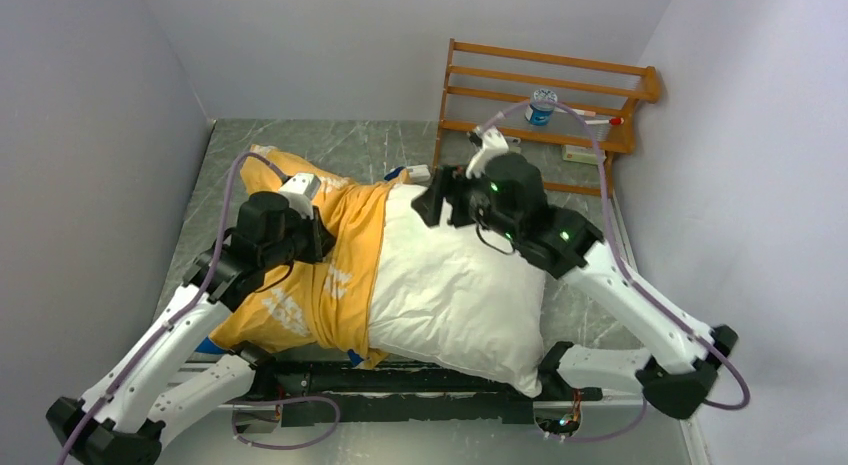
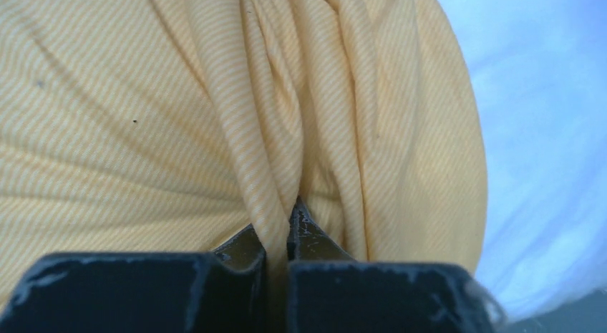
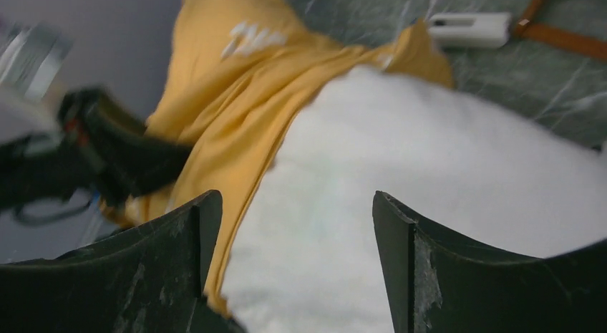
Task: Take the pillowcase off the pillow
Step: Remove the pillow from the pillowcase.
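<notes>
The pillow [image 1: 455, 285] is lying across the middle of the top view on the grey marbled counter [image 1: 300, 145]. Its right part is showing bare and white, while its left part is sitting inside the pillowcase [image 1: 325, 275]. The pillowcase is showing its orange-yellow face with white lettering and bunching in folds toward the left of the frame, with small bits of blue peeking out at its lower left edge and near its upper right corner. The left arm [image 1: 160, 345] is reaching in from the lower left, and the left jaws are pinching shut on a raised fold of the pillowcase. In the left wrist view the two dark fingers [image 2: 243, 245] are pressing the finely striped yellow cloth between them at bottom centre, pleats are fanning upward from the pinch, and the white pillow is showing along the right edge. The right arm [image 1: 630, 295] is coming in from the lower right, and the right jaws are standing wide apart over the pillow's upper edge, holding nothing. In the right wrist view the white pillow is filling the gap between them, though whether the tips are touching it cannot be told. A small white block [image 1: 418, 171] is lying on the counter just beyond the pillow's upper edge. A wooden rack [image 1: 550, 85] is leaning at the upper right, with a blue-and-white bottle [image 1: 541, 107] sitting in front of its rails.
</notes>
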`<action>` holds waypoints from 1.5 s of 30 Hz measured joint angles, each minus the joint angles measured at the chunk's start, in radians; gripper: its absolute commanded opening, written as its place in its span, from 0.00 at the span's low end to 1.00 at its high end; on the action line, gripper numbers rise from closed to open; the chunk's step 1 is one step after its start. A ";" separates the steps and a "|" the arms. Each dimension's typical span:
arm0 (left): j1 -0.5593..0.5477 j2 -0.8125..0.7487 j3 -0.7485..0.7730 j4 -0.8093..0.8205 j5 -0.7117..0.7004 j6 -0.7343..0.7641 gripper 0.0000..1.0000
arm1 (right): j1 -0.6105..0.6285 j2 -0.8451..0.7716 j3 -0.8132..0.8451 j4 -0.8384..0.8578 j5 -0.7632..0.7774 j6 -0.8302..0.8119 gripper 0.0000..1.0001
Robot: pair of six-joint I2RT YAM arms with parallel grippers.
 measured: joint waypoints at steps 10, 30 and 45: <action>-0.003 -0.193 -0.045 -0.052 -0.003 -0.049 0.05 | -0.095 0.389 -0.003 0.042 -0.092 -0.058 0.17; -0.019 0.093 0.423 -0.262 -0.216 -0.070 0.97 | -0.074 -0.120 -0.629 0.562 -0.290 -0.014 0.00; -0.117 0.547 0.476 -0.245 -0.029 0.159 0.05 | 0.181 -0.198 -0.682 0.583 -0.119 -0.100 0.00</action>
